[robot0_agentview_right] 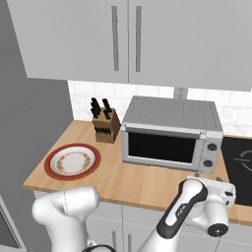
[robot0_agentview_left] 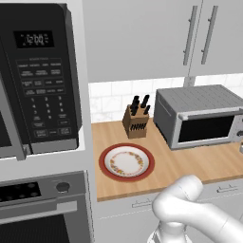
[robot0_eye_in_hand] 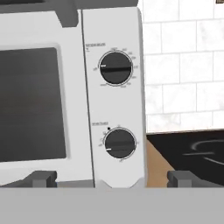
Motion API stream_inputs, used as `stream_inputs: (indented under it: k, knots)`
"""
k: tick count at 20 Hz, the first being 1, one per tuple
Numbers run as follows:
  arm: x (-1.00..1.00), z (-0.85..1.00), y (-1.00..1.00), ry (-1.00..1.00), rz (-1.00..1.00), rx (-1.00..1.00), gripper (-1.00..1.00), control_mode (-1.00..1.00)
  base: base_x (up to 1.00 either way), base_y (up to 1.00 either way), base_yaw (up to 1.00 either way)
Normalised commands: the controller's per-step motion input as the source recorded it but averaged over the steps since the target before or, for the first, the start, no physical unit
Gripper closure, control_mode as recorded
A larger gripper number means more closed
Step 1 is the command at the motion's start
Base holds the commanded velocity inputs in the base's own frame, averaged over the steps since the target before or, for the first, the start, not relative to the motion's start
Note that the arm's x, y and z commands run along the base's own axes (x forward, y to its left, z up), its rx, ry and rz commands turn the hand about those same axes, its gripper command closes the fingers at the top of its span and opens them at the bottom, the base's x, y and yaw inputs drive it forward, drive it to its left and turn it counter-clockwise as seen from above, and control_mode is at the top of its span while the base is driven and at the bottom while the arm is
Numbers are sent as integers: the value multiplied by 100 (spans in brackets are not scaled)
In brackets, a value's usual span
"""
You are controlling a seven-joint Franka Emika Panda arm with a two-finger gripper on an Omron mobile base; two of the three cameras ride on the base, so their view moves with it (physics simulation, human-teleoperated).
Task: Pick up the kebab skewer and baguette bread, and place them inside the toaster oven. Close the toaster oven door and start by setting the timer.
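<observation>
Spread wide, my gripper [robot0_eye_in_hand: 111, 178] faces the right end of the toaster oven [robot0_eye_in_hand: 65, 96], with nothing between its two dark fingertips [robot0_eye_in_hand: 43, 178]. One tip shows low under the glass of the door and the other low over the strip of wooden counter [robot0_eye_in_hand: 156, 164] beside the oven, so the control panel stands between them. On that panel I see two round dark knobs, the upper knob [robot0_eye_in_hand: 116, 68] and the lower knob [robot0_eye_in_hand: 120, 143], each ringed with small markings that I cannot read. I am close to the panel but touching neither knob.

From the right base camera my hand [robot0_agentview_right: 209, 194] hangs just in front of the oven's lower right corner, over the counter's front edge. The toaster oven door [robot0_agentview_right: 160, 146] is shut, its dark glass flush in the silver frame, and I cannot see through it to tell what lies inside. I cannot make out the kebab skewer or the baguette bread on the counter.

Left of the oven stands a wooden knife block [robot0_agentview_left: 135, 121] with black handles, near the tiled wall. Nearer the counter's front lies a red-rimmed plate [robot0_agentview_left: 126, 162], well apart from the oven. A black cooktop [robot0_agentview_right: 238, 170] sits just right of the oven, and a black microwave [robot0_agentview_left: 38, 76] hangs at far left above a steel built-in oven [robot0_agentview_left: 42, 209].
</observation>
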Motion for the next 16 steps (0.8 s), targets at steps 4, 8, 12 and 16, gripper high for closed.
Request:
stream_inputs:
  k: [4, 8, 12, 16]
  knots:
    - [29, 0, 0, 0, 0, 0, -100, -100, 0, 0, 0]
    - [10, 0, 0, 0, 0, 0, -100, -100, 0, 0, 0]
    - [9, 0, 0, 0, 0, 0, -100, -100, 0, 0, 0]
    - [16, 0, 0, 0, 0, 0, -100, -100, 0, 0, 0]
